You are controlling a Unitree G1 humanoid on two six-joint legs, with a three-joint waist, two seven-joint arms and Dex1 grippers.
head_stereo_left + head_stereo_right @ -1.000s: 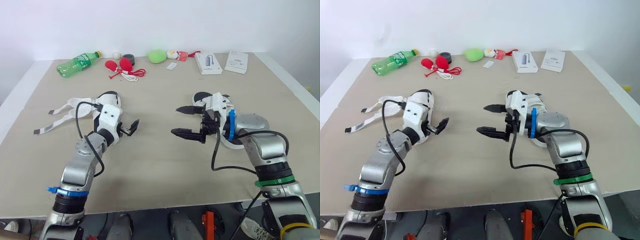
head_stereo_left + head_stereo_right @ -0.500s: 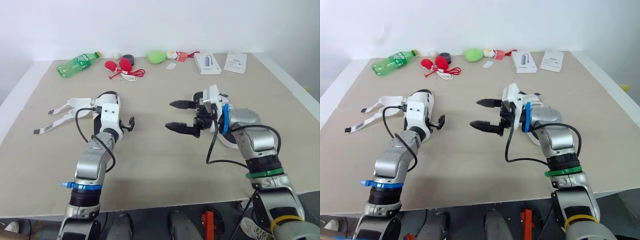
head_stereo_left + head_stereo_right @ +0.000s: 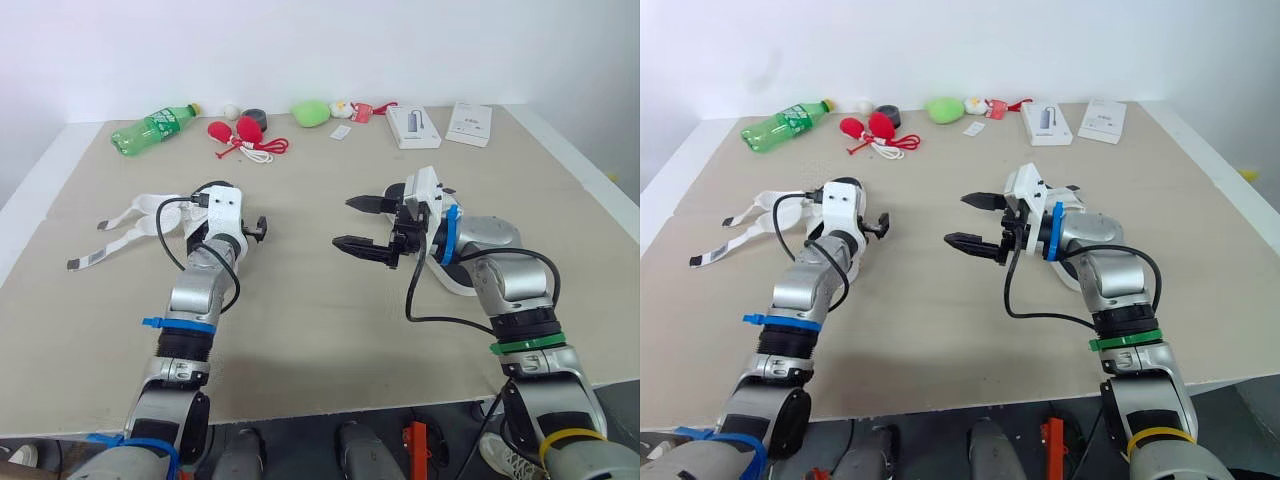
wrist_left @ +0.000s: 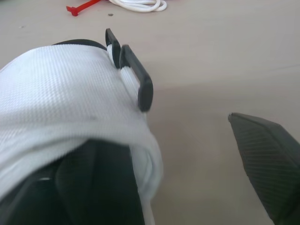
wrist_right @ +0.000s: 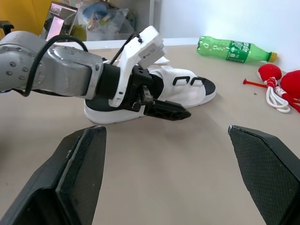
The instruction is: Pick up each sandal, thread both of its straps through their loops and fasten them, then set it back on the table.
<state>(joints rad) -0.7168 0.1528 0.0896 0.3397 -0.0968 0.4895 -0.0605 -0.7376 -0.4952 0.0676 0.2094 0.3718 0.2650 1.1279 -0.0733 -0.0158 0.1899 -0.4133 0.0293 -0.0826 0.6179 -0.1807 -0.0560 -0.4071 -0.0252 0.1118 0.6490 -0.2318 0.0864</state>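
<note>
Left sandal (image 5: 187,91): lies flat on the table (image 3: 330,320), centre-left of the head views, white upper, white sole. Both straps (image 3: 125,215) are undone, trailing flat toward the left edge of the frame. The black loops (image 4: 136,75) stand up on the upper, empty.

Left gripper (image 3: 258,229): right at this sandal, low over the table, spread apart and clamping nothing. In the left wrist view the white upper sits close against it.

Right gripper (image 3: 341,222): mid-frame, spread wide, empty, aimed at the left sandal but well apart from it.

Right sandal (image 3: 458,283): centre-right of the head views, mostly hidden under the right arm. A bit of white edge is visible; I cannot tell the state of its straps.

Handling, judged:
- The sandal looks light.
- The sole looks stiff enough to take a firm pinch, so the sole edge or heel rim is the best hold for lifting.
- The woven upper looks soft and would give under the pads, so it is a poor place to grip.
- The straps look thin and floppy. Pinch near the free tip, or the end will droop and miss the loop.
- The loops look rigid but narrow, so the tip must go in flat.
- Nothing looks fragile. The main risk is the strap slipping out.
</note>
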